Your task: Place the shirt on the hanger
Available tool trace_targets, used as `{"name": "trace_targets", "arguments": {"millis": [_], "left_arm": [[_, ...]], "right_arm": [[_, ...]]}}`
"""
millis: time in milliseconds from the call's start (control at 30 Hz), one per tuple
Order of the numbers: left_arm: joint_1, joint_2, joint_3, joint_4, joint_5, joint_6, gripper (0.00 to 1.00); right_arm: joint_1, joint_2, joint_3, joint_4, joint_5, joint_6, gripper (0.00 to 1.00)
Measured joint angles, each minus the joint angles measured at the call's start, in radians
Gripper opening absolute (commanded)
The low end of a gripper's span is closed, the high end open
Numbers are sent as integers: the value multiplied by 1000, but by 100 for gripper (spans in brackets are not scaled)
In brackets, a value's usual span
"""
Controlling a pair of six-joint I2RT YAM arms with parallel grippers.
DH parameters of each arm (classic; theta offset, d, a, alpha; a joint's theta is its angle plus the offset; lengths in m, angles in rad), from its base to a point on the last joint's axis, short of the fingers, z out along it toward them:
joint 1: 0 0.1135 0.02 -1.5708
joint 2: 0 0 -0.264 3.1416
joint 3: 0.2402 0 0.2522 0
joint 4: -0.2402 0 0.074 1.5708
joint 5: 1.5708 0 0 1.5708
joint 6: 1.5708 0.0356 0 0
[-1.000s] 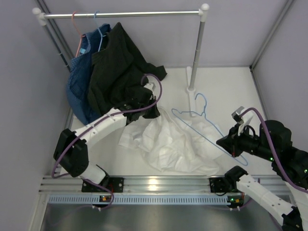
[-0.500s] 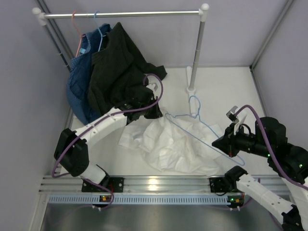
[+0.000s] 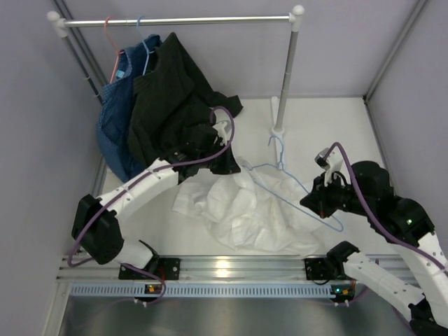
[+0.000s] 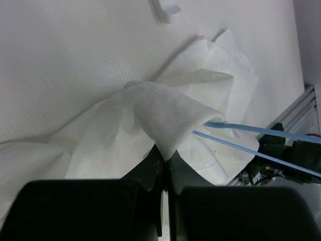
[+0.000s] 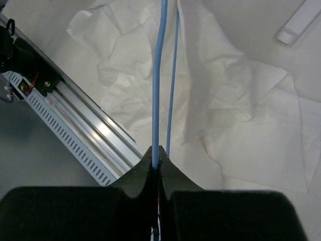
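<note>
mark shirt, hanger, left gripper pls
shirt (image 3: 255,210), top view, middle of the crumpled fabric.
hanger (image 5: 158,75), right wrist view, on the nearer wire.
left gripper (image 4: 164,154), left wrist view, between the fingertips pinching the shirt.

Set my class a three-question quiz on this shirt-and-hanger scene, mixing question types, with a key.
1. True or false: the right gripper is shut on the hanger.
2. The left gripper pinches: A) the shirt B) a towel C) nothing.
3. Name the colour of the denim garment hanging beside the black garment on the rail.
Key: 1 true; 2 A; 3 blue.
</note>
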Motion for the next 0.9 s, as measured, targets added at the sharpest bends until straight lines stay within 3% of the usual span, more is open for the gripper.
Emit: {"name": "trace_targets", "arguments": {"millis": [233, 467, 733, 900], "left_arm": [[-6, -164, 6, -64, 169, 85, 0], [-27, -287, 82, -175, 264, 203, 0], [-61, -310, 147, -320, 221, 275, 0], [-132, -301, 232, -417, 77, 290, 0]], "right_arm": [[0, 46, -173, 166, -163, 1, 0], [0, -27, -341, 443, -376, 81, 0], [0, -68, -444, 708, -452, 148, 0], [1, -56, -455, 728, -504, 98, 0]]}}
